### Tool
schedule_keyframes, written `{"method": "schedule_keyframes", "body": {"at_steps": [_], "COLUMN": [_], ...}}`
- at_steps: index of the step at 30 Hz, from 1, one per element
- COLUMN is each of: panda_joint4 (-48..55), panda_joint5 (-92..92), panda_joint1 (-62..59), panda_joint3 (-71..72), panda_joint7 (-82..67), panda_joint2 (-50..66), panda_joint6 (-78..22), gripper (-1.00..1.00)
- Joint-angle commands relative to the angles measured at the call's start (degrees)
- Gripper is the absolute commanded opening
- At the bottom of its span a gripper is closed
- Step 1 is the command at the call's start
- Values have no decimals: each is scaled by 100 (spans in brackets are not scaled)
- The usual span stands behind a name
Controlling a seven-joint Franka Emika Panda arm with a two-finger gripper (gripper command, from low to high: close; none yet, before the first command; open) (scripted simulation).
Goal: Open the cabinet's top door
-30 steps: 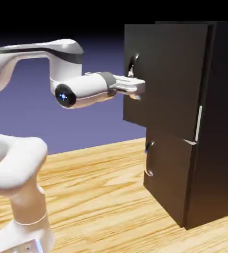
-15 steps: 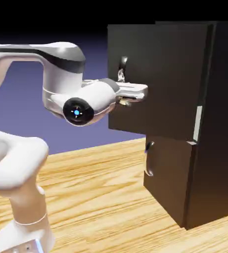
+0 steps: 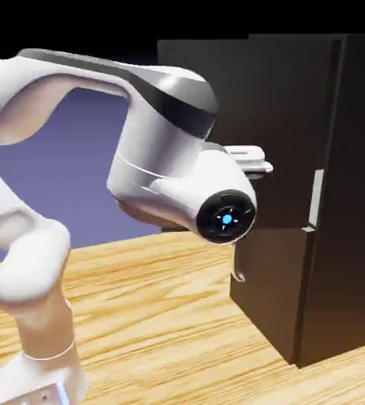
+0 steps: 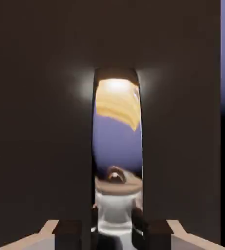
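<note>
The tall black cabinet [image 3: 345, 198] stands at the exterior view's right. Its top door [image 3: 288, 95] is swung out toward the left, with its left edge well away from the cabinet body. My gripper [image 3: 261, 166] is at that door's front, mostly hidden behind my own wrist and forearm. In the hand view the door panel [image 4: 41, 122] fills the picture. Its shiny curved handle [image 4: 117, 141] runs up the middle, mirroring the room. My gripper [image 4: 113, 230] is shut on that handle, with dark fingertips [image 4: 68, 229] on either side of it at the bottom edge.
The shorter lower door [image 3: 274, 293] is closed, its small handle [image 3: 237, 273] just below my wrist. The cabinet rests on a wooden table [image 3: 161, 324]. My white arm's elbow and base [image 3: 35, 316] take up the lower left.
The top door has swung further out, its free edge moving left. My hand has stayed on the handle while the wrist rolled down and right toward the camera, now hiding most of the gripper.
</note>
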Motion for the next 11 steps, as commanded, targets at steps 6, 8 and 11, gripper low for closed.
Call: {"method": "schedule_keyframes", "body": {"at_steps": [6, 8, 11], "panda_joint4": [1130, 1335, 1518], "panda_joint5": [-173, -184, -154], "panda_joint1": [413, 453, 440], "panda_joint3": [-690, -789, -916], "panda_joint7": [-556, -674, -768], "panda_joint2": [1245, 1482, 1700], "panda_joint6": [-1365, -1613, -1802], "gripper": [-100, -100, 100]}}
